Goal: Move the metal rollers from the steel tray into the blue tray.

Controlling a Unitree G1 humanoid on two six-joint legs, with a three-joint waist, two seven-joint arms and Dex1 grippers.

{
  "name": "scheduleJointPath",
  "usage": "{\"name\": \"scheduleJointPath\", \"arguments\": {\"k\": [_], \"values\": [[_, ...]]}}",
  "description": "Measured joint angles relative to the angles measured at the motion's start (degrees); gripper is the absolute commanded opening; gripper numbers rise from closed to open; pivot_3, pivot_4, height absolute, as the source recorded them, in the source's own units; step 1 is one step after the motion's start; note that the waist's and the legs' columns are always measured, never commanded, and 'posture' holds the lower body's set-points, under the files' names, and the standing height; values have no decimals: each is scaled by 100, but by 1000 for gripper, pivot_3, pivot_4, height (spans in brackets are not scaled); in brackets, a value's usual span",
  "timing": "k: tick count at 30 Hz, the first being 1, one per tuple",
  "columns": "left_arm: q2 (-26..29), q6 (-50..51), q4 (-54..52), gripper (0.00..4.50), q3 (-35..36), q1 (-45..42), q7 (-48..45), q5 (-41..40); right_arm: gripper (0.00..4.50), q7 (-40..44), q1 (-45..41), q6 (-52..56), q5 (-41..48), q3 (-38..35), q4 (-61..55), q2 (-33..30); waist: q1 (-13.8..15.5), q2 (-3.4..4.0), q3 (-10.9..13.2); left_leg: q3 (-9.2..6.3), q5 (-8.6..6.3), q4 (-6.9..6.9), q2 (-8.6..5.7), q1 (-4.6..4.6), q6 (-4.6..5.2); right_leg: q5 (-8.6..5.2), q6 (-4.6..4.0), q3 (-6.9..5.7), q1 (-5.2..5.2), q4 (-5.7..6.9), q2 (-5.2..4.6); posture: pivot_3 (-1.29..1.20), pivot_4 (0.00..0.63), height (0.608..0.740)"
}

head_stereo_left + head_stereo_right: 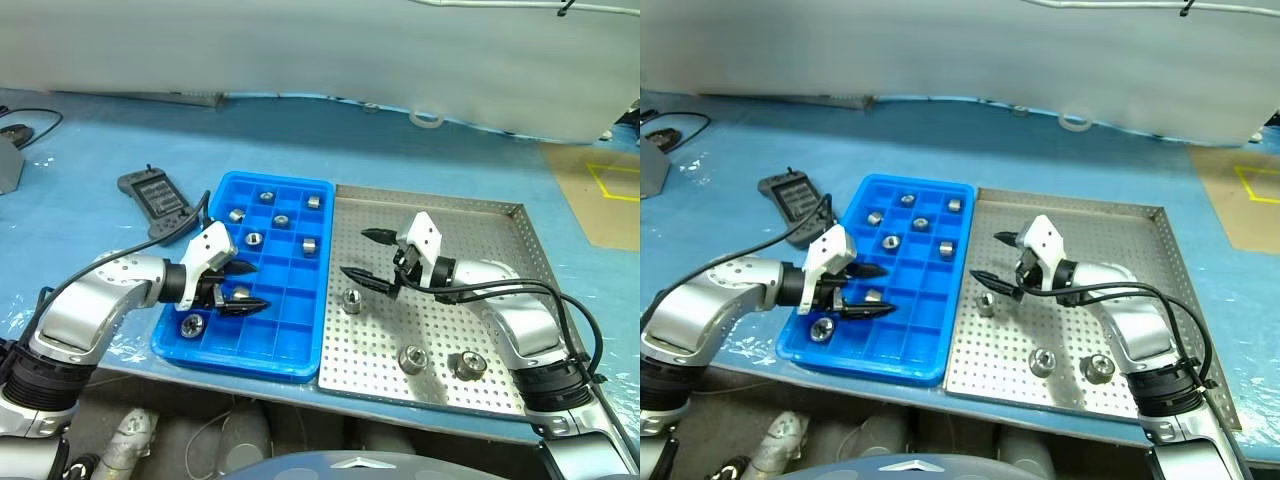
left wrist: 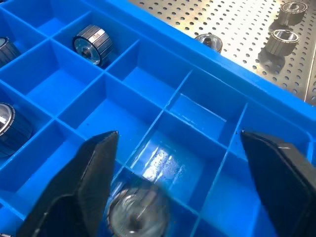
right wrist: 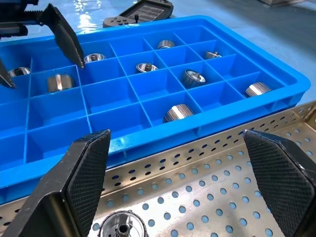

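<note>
A: Over the blue tray [image 1: 262, 192], on its side away from the steel tray, your left gripper [image 1: 243, 287] hangs with its two black fingers spread wide and nothing between them. Just below its fingertips, in the left wrist view, you have a blurred roller [image 2: 136, 213] sitting in a compartment, not pinched.

B: And outward from that hand?

A: Just beside it, at the tray's near corner, you have another roller [image 1: 192, 324] in its own cell. Farther from the hand, toward the far end of the tray, six more rollers sit scattered singly in cells, for example one [image 1: 254, 239] in the middle and one [image 1: 267, 196] near the far rim.

B: What about your other hand?

A: Over the steel tray [image 1: 500, 250], your right gripper [image 1: 367, 256] also stands wide and empty, pointing toward the blue tray. Just under and ahead of its fingertips, one roller [image 1: 351, 299] stands on the perforated floor, close to the edge that meets the blue tray; the fingers do not touch it. Behind that hand, toward the near rim, you have two more rollers, one [image 1: 411, 358] beside the other [image 1: 467, 365]. Beyond the blue tray's far corner, past your left hand, a black controller [image 1: 153, 196] lies on the blue table cover [image 1: 400, 150].
</note>
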Motion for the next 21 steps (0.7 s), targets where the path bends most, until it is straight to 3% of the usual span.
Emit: {"name": "scheduleJointPath", "arguments": {"k": [5, 13, 21], "values": [[-10, 119, -11, 3971, 23, -271, 229, -41, 4500, -19, 0, -69, -37, -8, 15, -17, -3, 1, 1, 0, 3, 0, 2, -3, -4, 0, 0, 0, -3, 1, 1, -32, 150, 740], [-891, -427, 983, 3971, 273, -880, 671, -138, 4500, -127, -3, -32, -73, -12, 9, -42, -86, -11, -7, -2, 3, 2, 3, -12, -2, 1, -1, -3, -3, -1, 5, -39, 150, 740], [-1608, -1283, 1687, 3971, 9, -1416, 305, -51, 4500, -94, 194, 196, 76, -342, -229, -322, -71, -10, -6, -2, -3, 10, -7, -11, 9, 2, -2, 1, 15, -15, -4, -109, 150, 740]]}}
